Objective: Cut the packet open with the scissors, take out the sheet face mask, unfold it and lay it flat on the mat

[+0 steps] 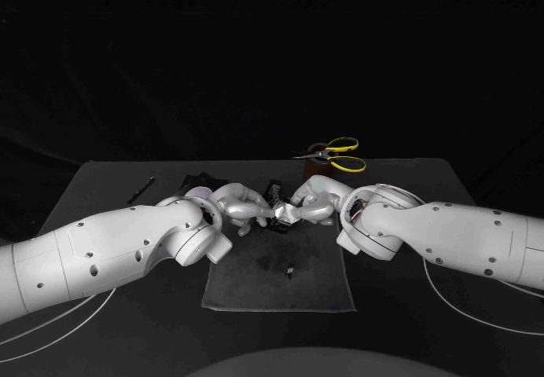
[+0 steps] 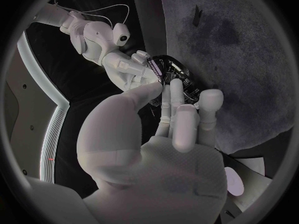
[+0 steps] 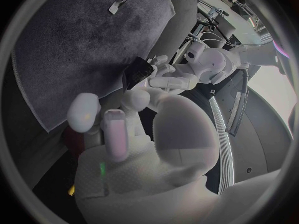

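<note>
With the left hand [image 1: 244, 206] and right hand [image 1: 315, 203] both pinching the packet [image 2: 170, 68] between them over the mat [image 1: 277, 292], and the scissors [image 1: 338, 154] parked beyond, cutting appears complete; mask removal, unfolding and laying remain.

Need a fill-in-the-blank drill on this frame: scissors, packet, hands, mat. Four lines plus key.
1. The scissors have ___ handles.
2. The left hand and right hand together hold the ___.
3. A small scrap lies on the ___.
4. The scissors are held by ___ hand.
Missing words: yellow; packet; mat; neither.
</note>
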